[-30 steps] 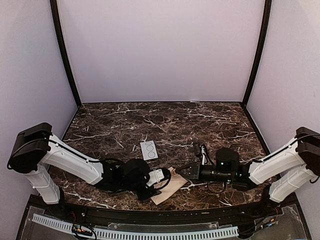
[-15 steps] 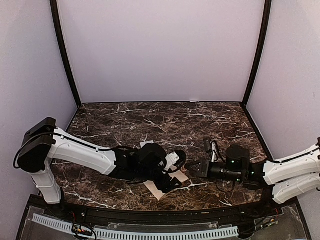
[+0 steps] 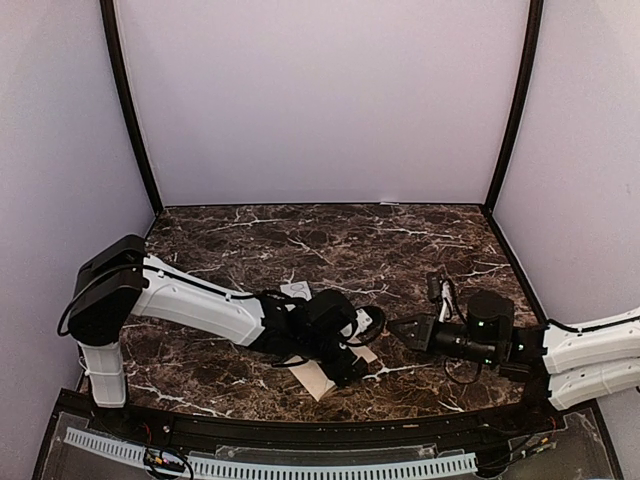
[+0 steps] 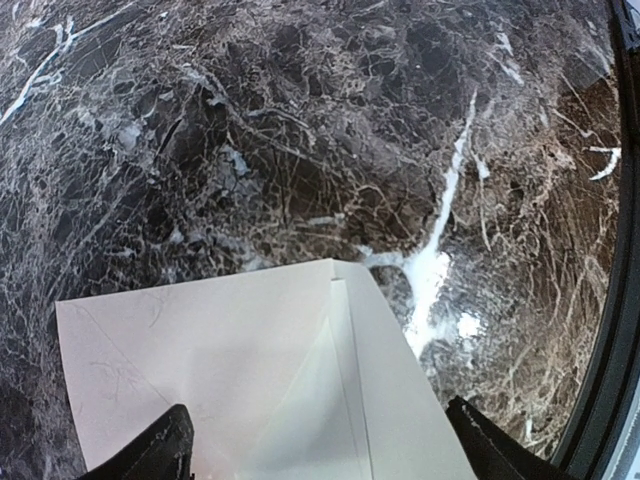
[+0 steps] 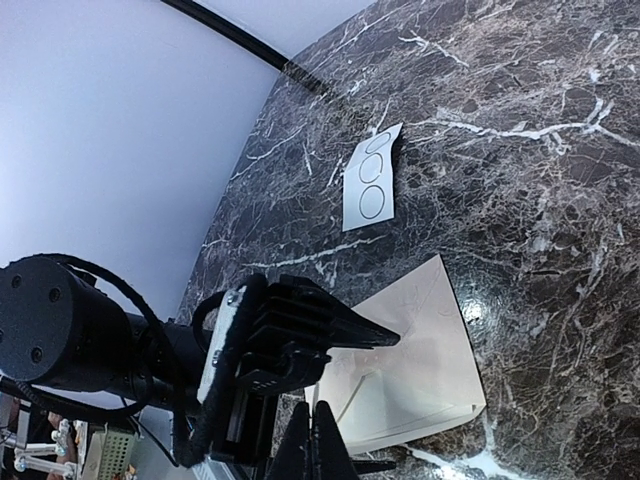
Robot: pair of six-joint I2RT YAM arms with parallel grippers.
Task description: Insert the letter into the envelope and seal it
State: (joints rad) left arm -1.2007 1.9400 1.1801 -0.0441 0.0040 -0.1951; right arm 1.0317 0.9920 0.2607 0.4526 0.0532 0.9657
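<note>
Table: dark marble top with white veins (image 3: 300, 235), pale walls on three sides.
Envelope, top view: the pinkish-tan envelope (image 3: 320, 380) lies flat near the front edge, about midway between the two bases. The left arm covers most of it, so only a near corner and a strip on the right show.
Envelope, left wrist view: seen close, flat on the marble with the pointed flap's crease lines plain. One corner points up-frame beside a bright white vein.
Envelope, right wrist view: its right part shows, with nothing on it.
Letter: cannot tell it apart from the envelope in any view.
Left gripper (image 4: 325, 455): jaws spread wide. The dark fingertips (image 4: 160, 455) sit at the two lower corners of its own view, with the envelope flat beneath and between them; no grip on the paper.
Left gripper, right wrist view: seen side-on, low over the envelope's left part.
Right gripper (image 3: 398, 329): fingers pressed together with nothing between them, pointing left just beside the envelope's right edge and apart from it. Its own view shows the closed tips (image 5: 312, 445) as one thin dark wedge.
Card: a small white card printed with circles (image 5: 368, 185) lies behind the envelope, well apart from it. The right wrist view shows it whole; from above the left arm hides part of it.
</note>
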